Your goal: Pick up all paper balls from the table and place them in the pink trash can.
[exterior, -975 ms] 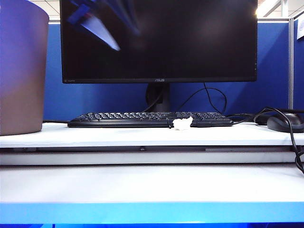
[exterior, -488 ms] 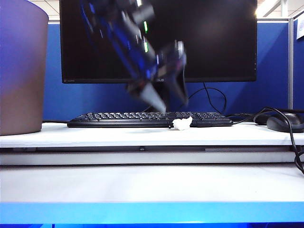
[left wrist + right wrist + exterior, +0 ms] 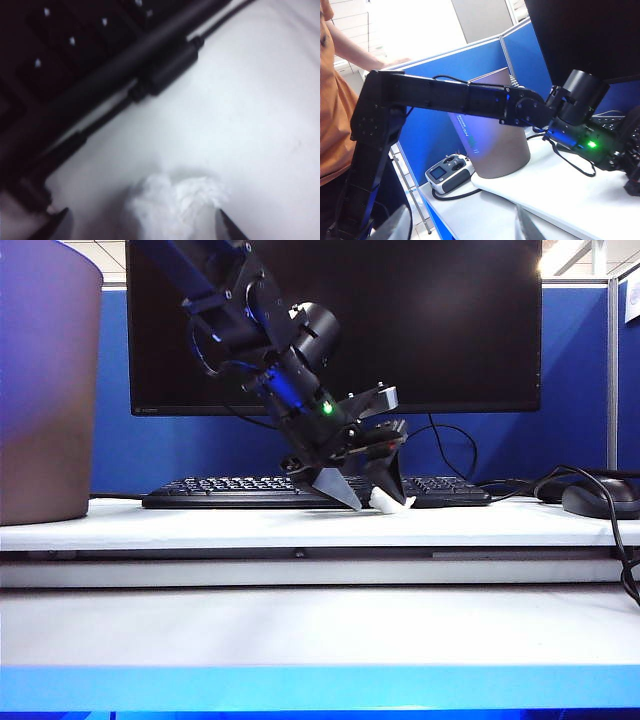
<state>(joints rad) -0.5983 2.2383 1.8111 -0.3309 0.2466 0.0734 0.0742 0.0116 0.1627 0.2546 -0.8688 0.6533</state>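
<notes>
One white paper ball (image 3: 388, 506) lies on the white table (image 3: 200, 528), just in front of the black keyboard (image 3: 240, 490). My left gripper (image 3: 375, 499) has come down over the paper ball, tips near the tabletop, one finger on each side. In the left wrist view the paper ball (image 3: 175, 207) sits between the two spread fingertips (image 3: 59, 224) of the left gripper (image 3: 145, 228), untouched by either. The pink trash can (image 3: 45, 390) stands at the far left. My right gripper (image 3: 462, 225) hangs open and empty off the table's side, facing the pink trash can (image 3: 495, 145).
A black monitor (image 3: 420, 320) rises behind the keyboard. A mouse (image 3: 600, 500) and loose cables (image 3: 625, 560) lie at the right. A cable with a thick ferrite (image 3: 165, 70) runs beside the ball. A handheld controller (image 3: 449, 173) lies near the can, and a person in orange (image 3: 332, 100) stands beyond.
The left arm swung down from the upper left and now straddles the paper ball with open fingers. The ball itself has stayed where it was.
</notes>
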